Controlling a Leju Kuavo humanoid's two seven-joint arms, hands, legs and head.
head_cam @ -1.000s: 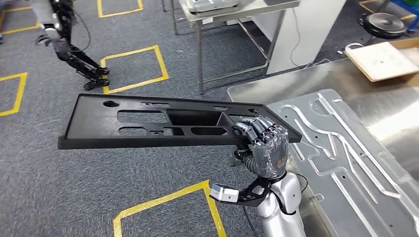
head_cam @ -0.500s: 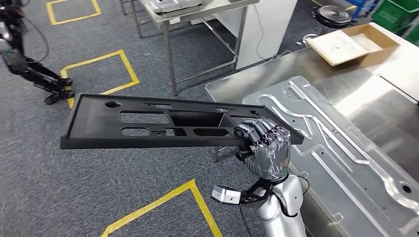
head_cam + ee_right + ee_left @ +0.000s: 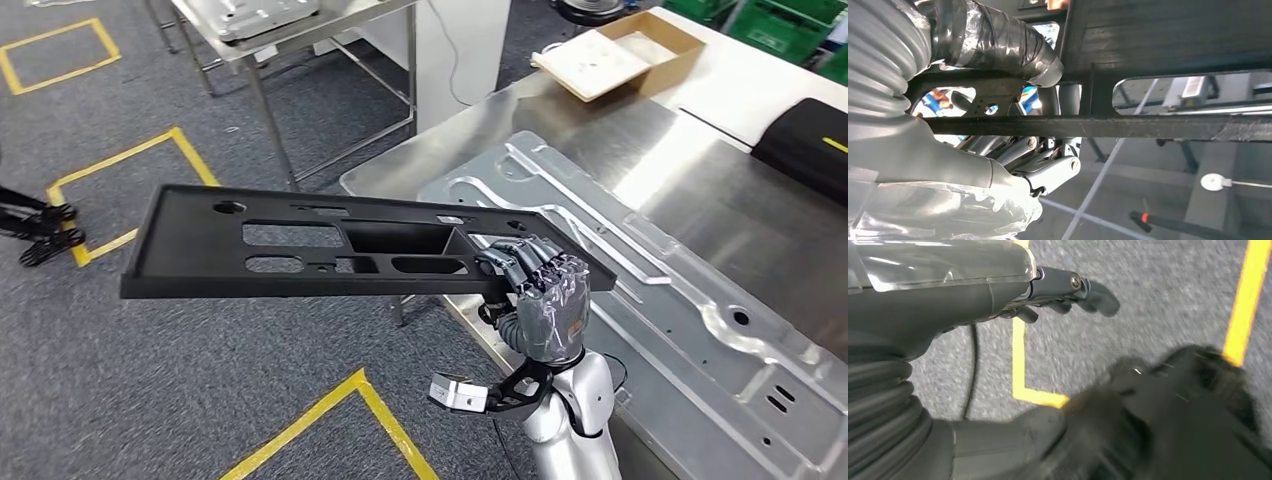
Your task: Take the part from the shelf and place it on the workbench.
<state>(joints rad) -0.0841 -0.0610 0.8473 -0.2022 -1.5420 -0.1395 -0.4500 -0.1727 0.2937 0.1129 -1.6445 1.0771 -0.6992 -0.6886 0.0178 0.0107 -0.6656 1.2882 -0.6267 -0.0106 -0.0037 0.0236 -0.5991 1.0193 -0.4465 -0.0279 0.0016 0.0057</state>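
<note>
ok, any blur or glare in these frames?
Head view: sharp, with glare on the steel workbench. Left wrist view: motion-blurred, dark shapes smeared over the carpet. Right wrist view: right hand and black part sharp, background behind them soft.
</note>
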